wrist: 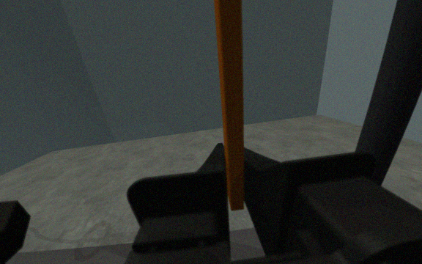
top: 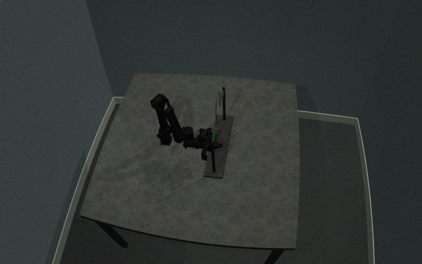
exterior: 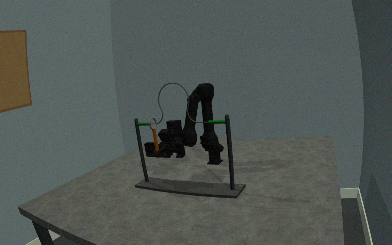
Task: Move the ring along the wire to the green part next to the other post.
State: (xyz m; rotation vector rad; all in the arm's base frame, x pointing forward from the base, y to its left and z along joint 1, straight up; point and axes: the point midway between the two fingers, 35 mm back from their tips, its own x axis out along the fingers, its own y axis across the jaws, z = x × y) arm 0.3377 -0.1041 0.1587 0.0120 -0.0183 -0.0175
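Note:
The grey ring [top: 215,128] [exterior: 152,118] surrounds the wire at the inner end of one green part [top: 214,137] [exterior: 142,124], where the thin grey wire [top: 216,108] [exterior: 172,82] begins. Whether the ring touches the wire is too small to tell. Its orange handle [top: 215,139] [exterior: 155,138] [wrist: 233,92] points down, slightly tilted in the exterior view. My gripper [top: 217,145] [exterior: 157,151] [wrist: 224,147] is shut on the handle's lower part, below the wire. The other green part [top: 222,94] [exterior: 216,121] has no ring on it. The ring is outside the wrist view.
The near post [top: 213,160] [exterior: 141,152] [wrist: 405,73] stands close beside my gripper. The far post [top: 224,110] [exterior: 229,152] stands at the other end of the base board [top: 219,169] [exterior: 188,188]. The grey wire rises in a tall arch between the green parts.

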